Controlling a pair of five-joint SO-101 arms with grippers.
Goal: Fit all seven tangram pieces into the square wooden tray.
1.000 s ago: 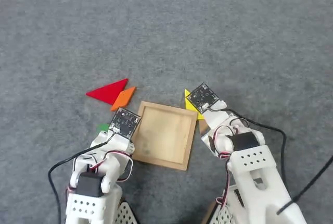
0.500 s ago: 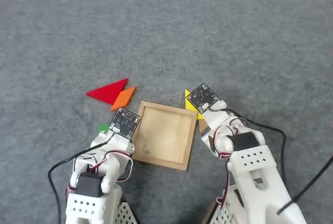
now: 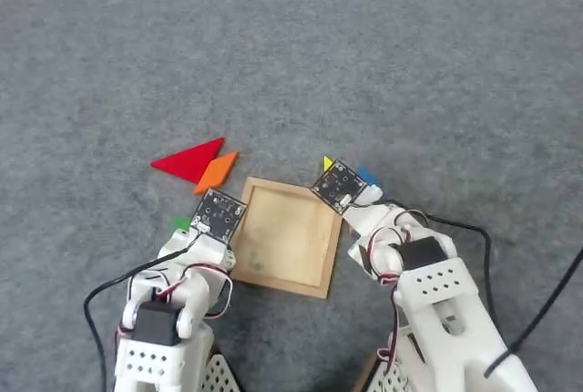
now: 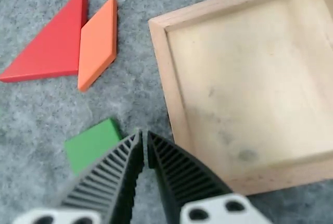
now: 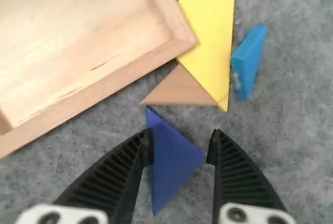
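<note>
The square wooden tray (image 3: 258, 269) lies empty between the two arms; its rim shows in the wrist views (image 4: 165, 81) (image 5: 171, 39). My right gripper (image 5: 179, 146) has a finger against each side of a dark blue triangle (image 5: 171, 179) that lies on the carpet by the tray's corner. A yellow triangle (image 5: 210, 52), a tan triangle (image 5: 179, 91) and a light blue piece (image 5: 248, 62) lie just beyond it. My left gripper (image 4: 144, 139) is shut with nothing in it, beside a green square (image 4: 91, 143). A red triangle (image 4: 54, 52) and an orange parallelogram (image 4: 98, 41) lie farther out.
Everything rests on a grey carpet (image 3: 410, 73) with wide free room toward the far side. In the high view the red triangle (image 3: 189, 160) and orange parallelogram (image 3: 216, 172) lie off the tray's far left corner, and the light blue piece (image 3: 367, 176) off its far right corner.
The right arm has swung left toward the tray, uncovering the light blue piece and hiding most of the yellow triangle. The left arm has not moved.
</note>
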